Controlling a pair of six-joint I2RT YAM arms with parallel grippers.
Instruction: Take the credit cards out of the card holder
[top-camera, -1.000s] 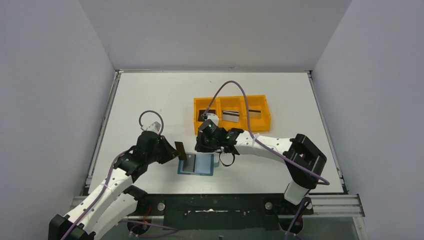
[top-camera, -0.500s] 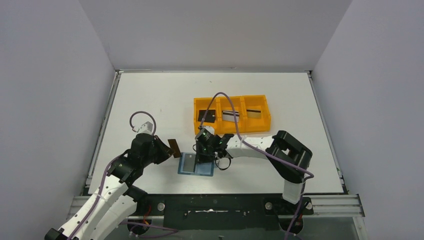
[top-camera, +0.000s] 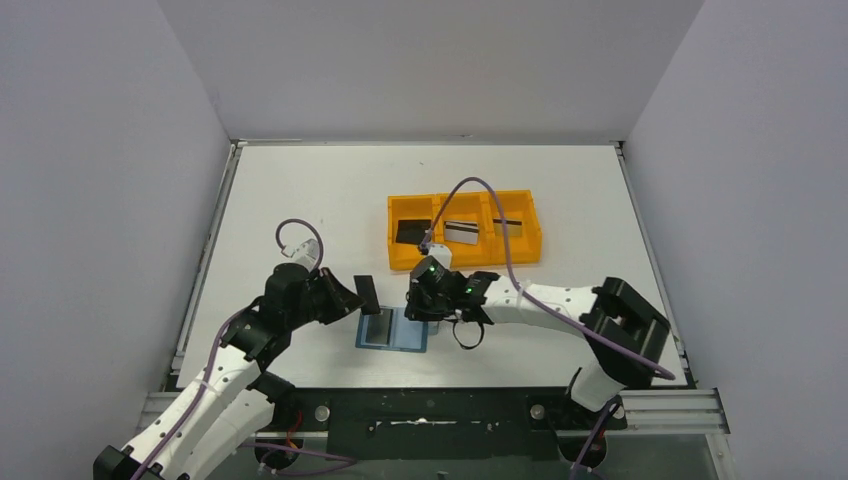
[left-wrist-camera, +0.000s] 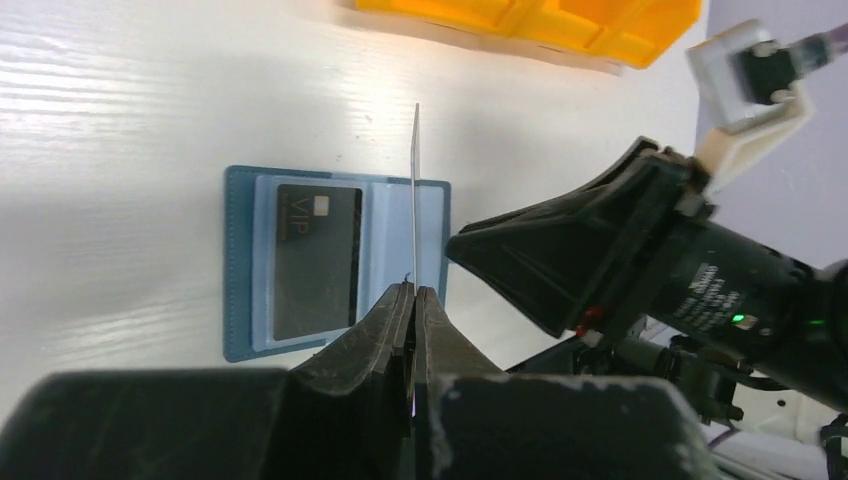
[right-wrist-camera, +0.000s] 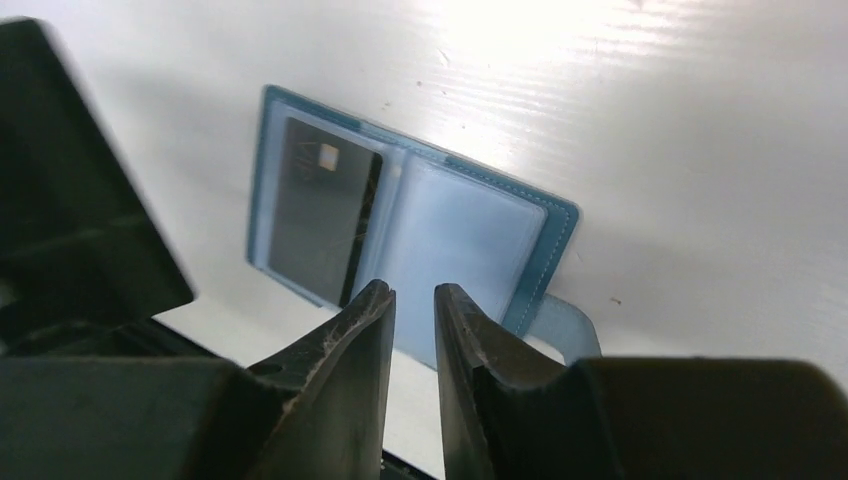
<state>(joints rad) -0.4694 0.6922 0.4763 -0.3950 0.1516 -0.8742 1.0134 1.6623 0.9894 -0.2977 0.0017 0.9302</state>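
One card out, one in its pocket.
Your left gripper (left-wrist-camera: 412, 292) is clenched on a thin, rigid card (left-wrist-camera: 415, 190), edge-up, clear of the soft teal card holder (right-wrist-camera: 470, 235) lying open on the desk (right-wrist-camera: 650, 120). Your right gripper (right-wrist-camera: 412, 295), jaws slightly parted and empty, hovers over the glossy pockets, likely to take the card from your left gripper; a black card (right-wrist-camera: 320, 205) sits in one pocket.

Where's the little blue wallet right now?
Top view: the wallet lies open near the front edge of the table, right of the left gripper, with the right gripper over its right side.
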